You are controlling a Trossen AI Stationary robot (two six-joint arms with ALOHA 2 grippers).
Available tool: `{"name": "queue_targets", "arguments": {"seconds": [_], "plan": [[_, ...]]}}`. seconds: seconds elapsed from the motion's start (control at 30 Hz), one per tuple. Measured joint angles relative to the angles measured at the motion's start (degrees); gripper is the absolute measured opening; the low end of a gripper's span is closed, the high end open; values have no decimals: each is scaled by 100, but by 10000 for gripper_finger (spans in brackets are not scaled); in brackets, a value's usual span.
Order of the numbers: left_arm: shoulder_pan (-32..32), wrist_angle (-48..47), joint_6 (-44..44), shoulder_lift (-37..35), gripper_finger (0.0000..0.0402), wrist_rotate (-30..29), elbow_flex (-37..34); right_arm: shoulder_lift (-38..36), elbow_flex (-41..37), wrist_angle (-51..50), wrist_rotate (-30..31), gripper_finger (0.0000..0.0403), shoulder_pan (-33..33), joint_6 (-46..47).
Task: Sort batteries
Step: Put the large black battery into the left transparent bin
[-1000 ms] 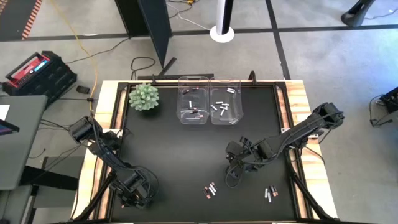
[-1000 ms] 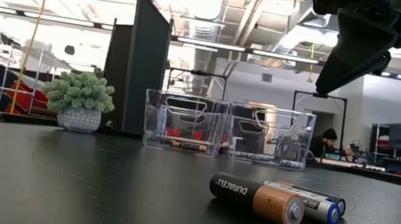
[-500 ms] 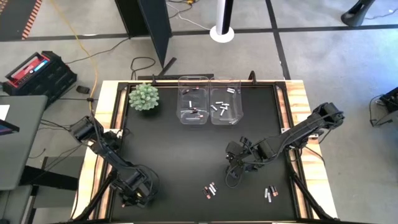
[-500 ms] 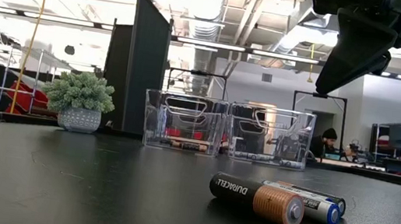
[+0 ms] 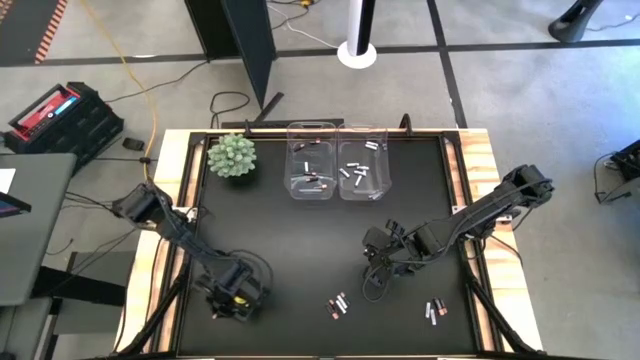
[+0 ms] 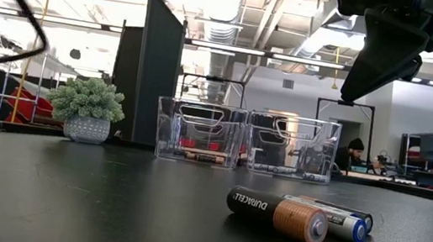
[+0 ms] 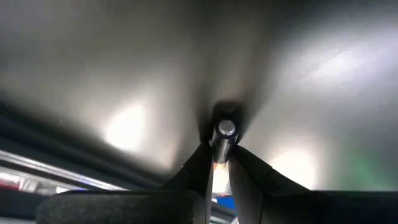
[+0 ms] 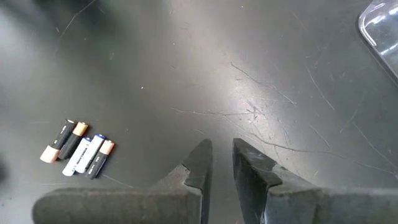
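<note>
Fingers of the left gripper (image 7: 219, 163) pinching one small silver-ended battery (image 7: 224, 134), low over the black counter (image 5: 280, 250) near its front left. Right gripper (image 8: 217, 163): fingers narrowly parted, empty, mid-counter. Loose dark and white cylindrical batteries (image 5: 338, 305) lie near the front edge; more sit inside two clear plastic bins (image 5: 336, 160) at the back.

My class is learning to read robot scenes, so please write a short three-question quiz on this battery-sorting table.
1. True or false: both clear bins already contain batteries.
2. The left gripper is shut on: A) a battery B) a pen C) nothing.
3. Complete: on the table, near the right gripper, loose batteries lie in ___ groups.
Key: 1 true; 2 A; 3 two.
</note>
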Motion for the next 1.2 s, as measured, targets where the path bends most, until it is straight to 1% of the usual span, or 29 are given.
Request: {"name": "queue_targets", "arguments": {"seconds": [0.1,0.43,0.73,1.03,1.2], "plan": [[229,-231,373,4,34,-229,178,1,0,-2,0,81,2,0],[1022,-990,1461,13,34,-1356,990,1,0,-2,0,81,5,-2],[1658,-1666,2431,6,34,-2118,1788,0,0,-7,0,81,78,-9],[2462,-2199,3909,-2,34,-2807,2456,-1,0,-8,0,81,76,6],[3023,-2204,4924,-2,34,-2922,2805,1,0,-7,0,81,63,48]]}}
